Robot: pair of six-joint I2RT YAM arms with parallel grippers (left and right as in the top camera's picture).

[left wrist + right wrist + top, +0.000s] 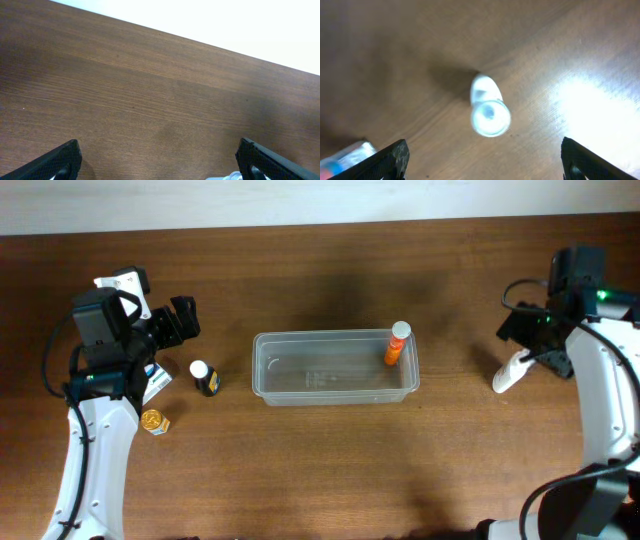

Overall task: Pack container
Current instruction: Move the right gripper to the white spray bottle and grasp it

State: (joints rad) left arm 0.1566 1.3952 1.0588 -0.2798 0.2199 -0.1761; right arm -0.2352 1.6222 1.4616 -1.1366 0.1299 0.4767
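The clear plastic container [300, 336] sits at the table's middle. An orange bottle with a white cap [397, 345] stands inside it at its right end. My left gripper [181, 321] is open and empty, left of the container and of a small dark bottle with a white cap [205, 377]. In the left wrist view the fingers [160, 162] frame bare wood. My right gripper [524, 332] is open and empty at the far right, just above a white tube [508, 372]. The right wrist view is blurred; the tube [489, 107] lies ahead of the open fingers [482, 160].
A white and blue box [156, 383] and a small gold item [154, 421] lie by the left arm. A blue and white object [345, 156] shows at the right wrist view's lower left. The table's far edge meets a white wall [225, 20].
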